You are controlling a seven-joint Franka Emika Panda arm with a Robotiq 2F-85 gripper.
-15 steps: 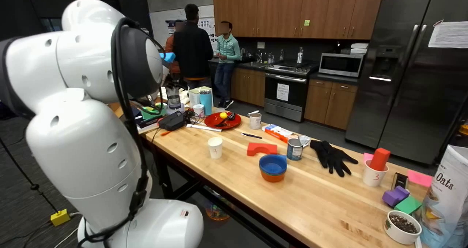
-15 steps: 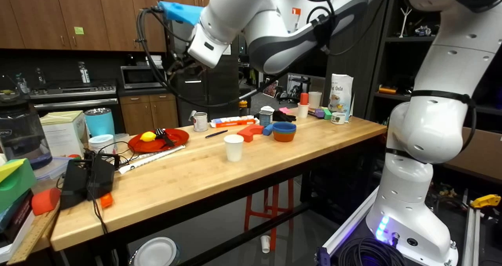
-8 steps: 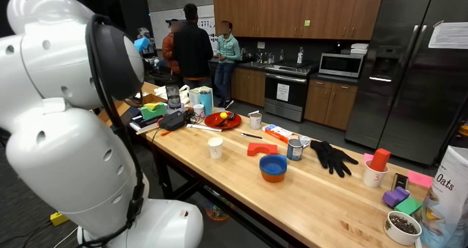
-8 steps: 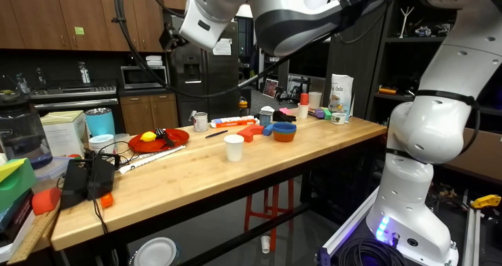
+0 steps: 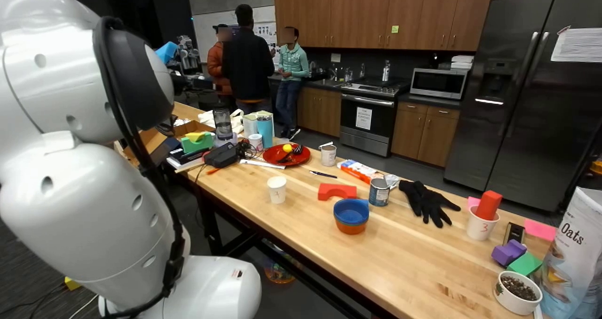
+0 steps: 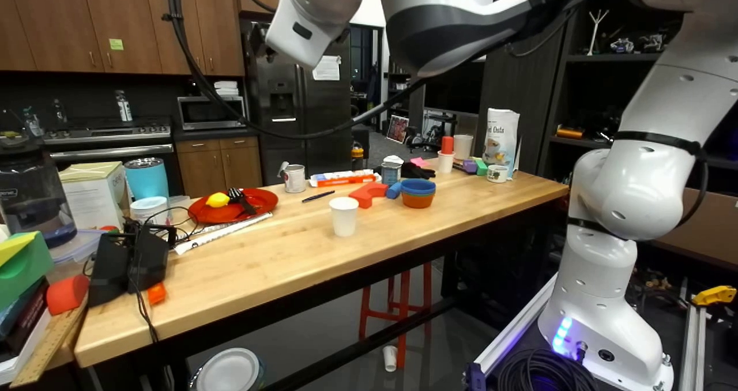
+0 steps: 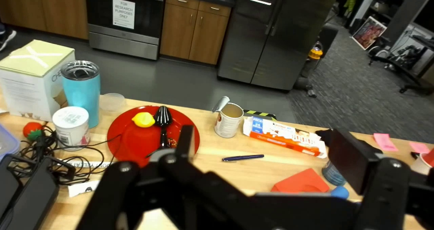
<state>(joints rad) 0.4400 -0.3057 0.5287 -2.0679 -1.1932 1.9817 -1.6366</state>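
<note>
Two fingers of the gripper (image 7: 264, 150) are spread wide with nothing pinched between them, and they hang well above the bench (image 7: 220, 175). From the wrist view, the gap opens toward a pen (image 7: 243, 157), a Kinder box (image 7: 286, 136) and a red block (image 7: 300, 180); the gripper touches none of them, and which one is nearest I cannot tell for sure. The pen lies flat, a bit in from the bench's far edge, between a red plate (image 7: 135, 142) and the red block. It should be light, hard and a bit rolly, so its middle looks like the best spot to pinch. The Kinder box lies close to that same far edge. It is likely thin card that could squash, so a gentle squeeze across its narrow way would suit it. The red block sits nearer the middle of the bench, between the far and near edges. It is probably light, but foam or wood, I cannot tell; its thick curved top seems easy to grab. For looks, the pen is dark blue and skinny, the Kinder box is white and orange with a blue patch at one end, and, in an exterior view, the red block (image 5: 337, 188) is plain and bright with a round bite out of one side.
</note>
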